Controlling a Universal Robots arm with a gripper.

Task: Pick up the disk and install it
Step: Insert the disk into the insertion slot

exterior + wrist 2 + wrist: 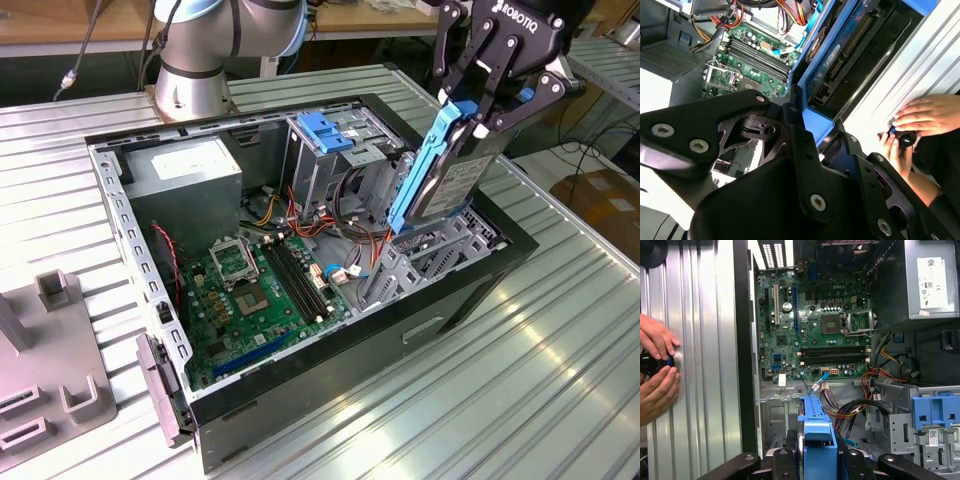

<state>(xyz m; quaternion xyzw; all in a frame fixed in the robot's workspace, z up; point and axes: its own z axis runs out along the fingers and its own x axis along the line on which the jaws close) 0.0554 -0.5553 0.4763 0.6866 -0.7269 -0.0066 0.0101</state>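
disk (455,180), clamped in gripper (487,112), upright over case (400,345)

Silver arm (195,60) rises at exterior view's upper left, shoulder joint above round base. Black end effector (482,115) at exterior view's upper right, pointing straight down. Linkage fingers (452,55) spread at knuckles, tips drawn in, clamping top end of disk (450,185), which hangs straight down below. In first wrist view, fingers (785,462) flank blue end tab on both sides.
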